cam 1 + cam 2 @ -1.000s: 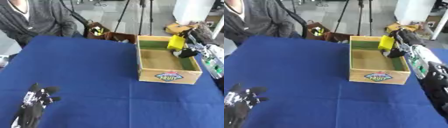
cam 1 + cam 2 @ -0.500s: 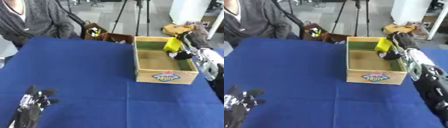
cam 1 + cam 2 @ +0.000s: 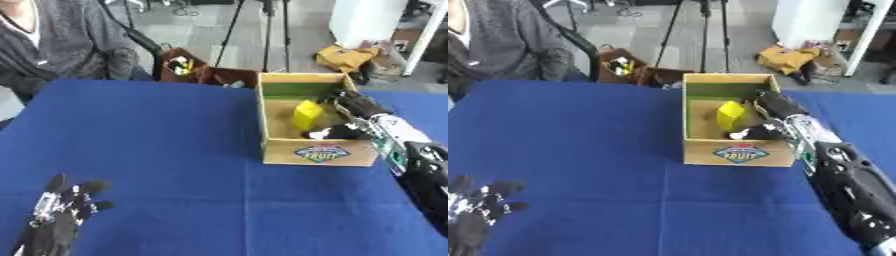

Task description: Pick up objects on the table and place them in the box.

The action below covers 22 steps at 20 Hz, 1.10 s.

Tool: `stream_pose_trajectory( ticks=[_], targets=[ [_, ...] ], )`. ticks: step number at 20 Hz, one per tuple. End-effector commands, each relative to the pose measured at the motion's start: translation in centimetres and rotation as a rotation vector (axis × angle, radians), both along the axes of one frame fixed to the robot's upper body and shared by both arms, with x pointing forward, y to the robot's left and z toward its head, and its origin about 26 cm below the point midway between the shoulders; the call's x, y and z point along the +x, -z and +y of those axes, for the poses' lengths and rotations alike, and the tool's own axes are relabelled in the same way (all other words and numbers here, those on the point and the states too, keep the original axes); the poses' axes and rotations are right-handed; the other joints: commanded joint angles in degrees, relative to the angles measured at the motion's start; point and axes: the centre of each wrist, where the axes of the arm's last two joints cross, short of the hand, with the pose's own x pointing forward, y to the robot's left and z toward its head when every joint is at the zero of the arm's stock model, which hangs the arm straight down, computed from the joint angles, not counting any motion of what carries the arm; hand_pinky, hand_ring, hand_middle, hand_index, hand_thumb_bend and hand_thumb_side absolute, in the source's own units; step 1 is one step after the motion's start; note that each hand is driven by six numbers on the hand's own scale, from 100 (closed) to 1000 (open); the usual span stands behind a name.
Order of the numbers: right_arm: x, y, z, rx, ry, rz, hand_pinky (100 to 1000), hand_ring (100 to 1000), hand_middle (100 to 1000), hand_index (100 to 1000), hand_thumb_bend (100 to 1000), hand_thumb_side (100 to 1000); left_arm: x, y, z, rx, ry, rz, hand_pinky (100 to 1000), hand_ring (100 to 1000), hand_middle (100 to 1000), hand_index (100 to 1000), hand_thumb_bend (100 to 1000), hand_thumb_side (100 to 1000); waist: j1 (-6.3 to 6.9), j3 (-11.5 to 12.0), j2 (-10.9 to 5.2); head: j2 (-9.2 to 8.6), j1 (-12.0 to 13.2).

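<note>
A robot's right hand, black-fingered on a white and black forearm, reaches from the right edge of the frame over the rim of an open-topped tan wooden box with a green inner back wall and a fruit label on its front. Inside the box, just left of that hand, stands a small yellow block-shaped object. It appears to sit on the box floor or lean against the interior, apart from the fingers rather than clamped in them. The fingers look relaxed and slightly bent over the box's right side, with nothing seen between them and the thumb, though the dark hand against the box's shadow makes the exact spread hard to read. The arm enters low across the box's right wall, a posture consistent with setting an item down inside rather than dropping it from above.

The box sits in the upper right of a tabletop draped in blue cloth, close enough to the right arm that it needs little reach. At the lower left corner of the frame the left hand, black with pale markings, hovers over the cloth with fingers spread and pointing up, holding nothing and well apart from the box.

No other loose object shows on the blue cloth, which suggests the placing is at or near its end.
</note>
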Motion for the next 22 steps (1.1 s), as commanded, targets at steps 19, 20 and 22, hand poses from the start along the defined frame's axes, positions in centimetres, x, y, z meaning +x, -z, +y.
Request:
stream_pose_trajectory(
  ticks=[19,20,22],
  targets=[
    [-5.4,-2.4,2.1,0.382,-0.242,-0.463,715,867,693,723,100,824,-0.3,-0.6,3.5,-0.038,-0.186,-0.038,731,881,708,655,358,1000,2.58,-14.3,-1.72,0.24,12.1],
    [-5.8,-1.6,2.8,0.421,-0.241,-0.467,711,864,688,720,100,826,-0.2,-0.8,3.7,-0.039,-0.196,-0.045,731,881,708,655,358,1000,2.65,-15.1,-1.54,0.05,12.8],
    [-6.5,-0.1,4.0,0.503,-0.231,-0.476,672,843,663,700,100,841,-0.1,-1.2,4.0,-0.04,-0.211,-0.057,730,881,708,655,359,1000,2.72,-16.1,-1.18,-0.16,13.7]
  ],
)
